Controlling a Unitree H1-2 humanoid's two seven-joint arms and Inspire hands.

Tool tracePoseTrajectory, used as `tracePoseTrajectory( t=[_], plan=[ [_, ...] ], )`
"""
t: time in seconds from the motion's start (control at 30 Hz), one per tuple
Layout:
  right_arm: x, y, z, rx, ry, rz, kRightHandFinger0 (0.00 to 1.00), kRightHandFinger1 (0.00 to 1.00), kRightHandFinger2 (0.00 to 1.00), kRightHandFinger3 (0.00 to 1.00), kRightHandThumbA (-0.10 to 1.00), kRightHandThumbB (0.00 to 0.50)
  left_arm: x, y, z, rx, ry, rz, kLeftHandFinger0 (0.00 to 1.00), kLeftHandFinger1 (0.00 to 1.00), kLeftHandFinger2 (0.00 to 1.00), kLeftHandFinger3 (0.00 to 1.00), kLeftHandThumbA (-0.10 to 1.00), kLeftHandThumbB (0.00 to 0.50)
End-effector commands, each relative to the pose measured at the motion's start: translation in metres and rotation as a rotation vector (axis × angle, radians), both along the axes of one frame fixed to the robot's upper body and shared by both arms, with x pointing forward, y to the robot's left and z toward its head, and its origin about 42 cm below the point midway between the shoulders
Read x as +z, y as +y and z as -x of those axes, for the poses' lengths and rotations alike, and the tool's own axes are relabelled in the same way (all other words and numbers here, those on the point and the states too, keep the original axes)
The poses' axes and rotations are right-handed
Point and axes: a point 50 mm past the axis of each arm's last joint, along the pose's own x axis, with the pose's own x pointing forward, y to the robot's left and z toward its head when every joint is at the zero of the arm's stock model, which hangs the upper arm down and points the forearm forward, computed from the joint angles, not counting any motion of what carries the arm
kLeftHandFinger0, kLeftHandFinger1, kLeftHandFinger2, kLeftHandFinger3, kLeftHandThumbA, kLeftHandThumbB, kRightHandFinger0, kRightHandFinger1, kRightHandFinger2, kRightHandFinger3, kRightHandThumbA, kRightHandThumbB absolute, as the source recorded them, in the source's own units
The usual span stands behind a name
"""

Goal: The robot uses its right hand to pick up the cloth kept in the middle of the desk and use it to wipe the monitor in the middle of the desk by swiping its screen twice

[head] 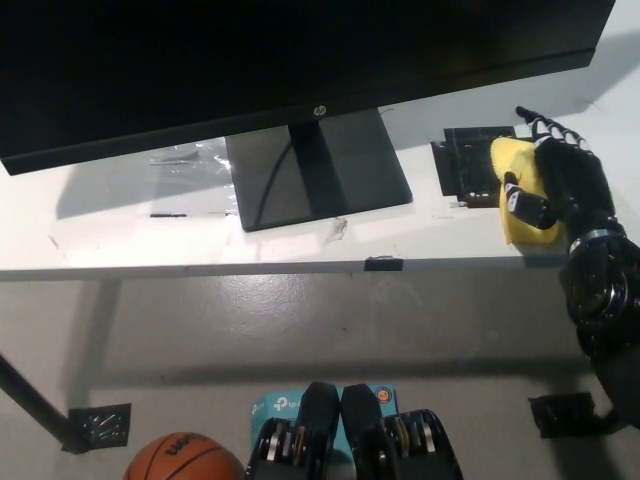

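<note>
The soft yellow cloth (517, 198) lies at about three o'clock in the head view, near the desk's front edge, draped partly over a flat black square pad (468, 165) and right by the black right hand (556, 180). The hand's fingers are spread open, letting go of the cloth; the white left hand is out of view. At twelve o'clock the wide black flat-screen monitor (250, 60) spans the top, its dark rectangular base (318, 168) at centre on the white desk (120, 215). A crumpled clear plastic wrapper (185, 158) lies at ten o'clock, an orange basketball (180, 460) on the floor at seven.

Risks, as I judge them: the open hand has no firm grip on the cloth, so it could slip free on lifting, or drag the pad along. A hard press might also rock the monitor on its stand.
</note>
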Motion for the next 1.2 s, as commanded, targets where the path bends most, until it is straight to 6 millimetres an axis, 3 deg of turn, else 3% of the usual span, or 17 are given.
tracePoseTrajectory(
  t=[0.0, 0.17, 0.3, 0.33, 0.37, 0.4, 0.43, 0.47, 0.5, 0.57, 0.6, 0.67, 0.8, 0.93, 0.97, 1.03, 1.17],
  plan=[
    [0.029, -0.003, 0.006, -0.002, 0.068, -0.005, 1.00, 1.00, 1.00, 1.00, 0.48, 0.500, 0.013, 0.011, -0.007, 0.004, -0.045, -0.019, 1.00, 1.00, 1.00, 0.88, 0.20, 0.251],
    [0.032, -0.007, 0.011, -0.012, 0.077, -0.006, 1.00, 1.00, 1.00, 1.00, 0.56, 0.500, 0.013, 0.011, -0.008, 0.000, -0.044, -0.026, 1.00, 1.00, 1.00, 0.87, 0.23, 0.254],
    [0.034, -0.008, 0.033, 0.017, 0.063, -0.010, 1.00, 1.00, 1.00, 1.00, 0.58, 0.500, 0.013, 0.011, -0.008, -0.001, -0.037, -0.033, 1.00, 1.00, 1.00, 0.88, 0.24, 0.249],
    [0.033, -0.004, 0.052, -0.003, -0.017, -0.094, 1.00, 1.00, 1.00, 1.00, 0.46, 0.433, 0.015, 0.012, -0.013, -0.001, -0.048, -0.035, 1.00, 1.00, 1.00, 0.88, 0.25, 0.254],
    [0.030, -0.002, 0.059, -0.012, -0.035, -0.115, 1.00, 1.00, 1.00, 1.00, 0.44, 0.388, 0.015, 0.013, -0.014, -0.004, -0.053, -0.029, 1.00, 1.00, 1.00, 0.87, 0.24, 0.252],
    [0.020, 0.002, 0.076, -0.035, -0.071, -0.172, 1.00, 1.00, 1.00, 1.00, 0.39, 0.289, 0.014, 0.013, -0.014, -0.016, -0.061, -0.024, 1.00, 1.00, 1.00, 0.87, 0.26, 0.257],
    [0.018, 0.002, 0.079, -0.039, -0.076, -0.184, 0.92, 1.00, 1.00, 1.00, 0.37, 0.299, 0.014, 0.013, -0.014, -0.019, -0.062, -0.025, 1.00, 1.00, 1.00, 0.86, 0.27, 0.255],
    [0.005, 0.006, 0.095, -0.042, -0.102, -0.275, 0.83, 1.00, 1.00, 1.00, 0.29, 0.235, 0.014, 0.013, -0.014, -0.026, -0.066, -0.030, 1.00, 1.00, 1.00, 0.86, 0.28, 0.260],
    [-0.026, 0.011, 0.118, -0.033, -0.156, -0.342, 0.72, 0.99, 1.00, 0.94, 0.25, 0.165, 0.015, 0.013, -0.014, -0.028, -0.069, -0.030, 1.00, 1.00, 0.99, 0.85, 0.27, 0.264],
    [-0.048, 0.012, 0.136, -0.035, -0.171, -0.371, 0.62, 0.81, 0.99, 0.81, 0.20, 0.150, 0.011, 0.011, -0.011, -0.027, -0.065, -0.023, 1.00, 1.00, 0.99, 0.85, 0.27, 0.266],
    [-0.079, 0.015, 0.156, -0.026, -0.183, -0.448, 0.56, 0.68, 0.82, 0.68, 0.13, 0.131, 0.010, 0.010, -0.011, -0.018, -0.062, -0.023, 1.00, 1.00, 0.98, 0.84, 0.26, 0.269],
    [-0.103, 0.017, 0.170, -0.040, -0.193, -0.484, 0.46, 0.58, 0.72, 0.62, 0.08, 0.127, 0.011, 0.010, -0.011, -0.019, -0.061, -0.025, 1.00, 1.00, 0.99, 0.85, 0.26, 0.266],
    [-0.128, 0.018, 0.168, -0.050, -0.199, -0.593, 0.62, 0.64, 0.65, 0.62, 0.03, 0.118, 0.017, 0.011, -0.017, -0.010, -0.067, -0.026, 1.00, 1.00, 1.00, 0.87, 0.26, 0.257],
    [-0.145, 0.017, 0.167, -0.050, -0.161, -0.658, 0.63, 0.62, 0.63, 0.65, 0.02, 0.104, 0.021, 0.011, -0.021, -0.018, -0.073, -0.024, 1.00, 1.00, 1.00, 0.89, 0.24, 0.251],
    [-0.150, 0.016, 0.168, -0.064, -0.130, -0.688, 0.52, 0.52, 0.58, 0.65, 0.03, 0.117, 0.021, 0.011, -0.020, -0.017, -0.075, -0.020, 1.00, 1.00, 1.00, 0.88, 0.23, 0.258],
    [-0.157, 0.016, 0.166, -0.085, -0.054, -0.752, 0.40, 0.47, 0.56, 0.63, 0.07, 0.130, 0.021, 0.011, -0.019, -0.016, -0.087, -0.011, 1.00, 1.00, 1.00, 0.87, 0.21, 0.255],
    [-0.158, 0.012, 0.157, -0.045, -0.039, -0.744, 0.37, 0.43, 0.51, 0.61, 0.02, 0.139, 0.022, 0.009, -0.023, -0.009, -0.089, -0.013, 1.00, 1.00, 1.00, 0.87, 0.22, 0.262]
  ],
)
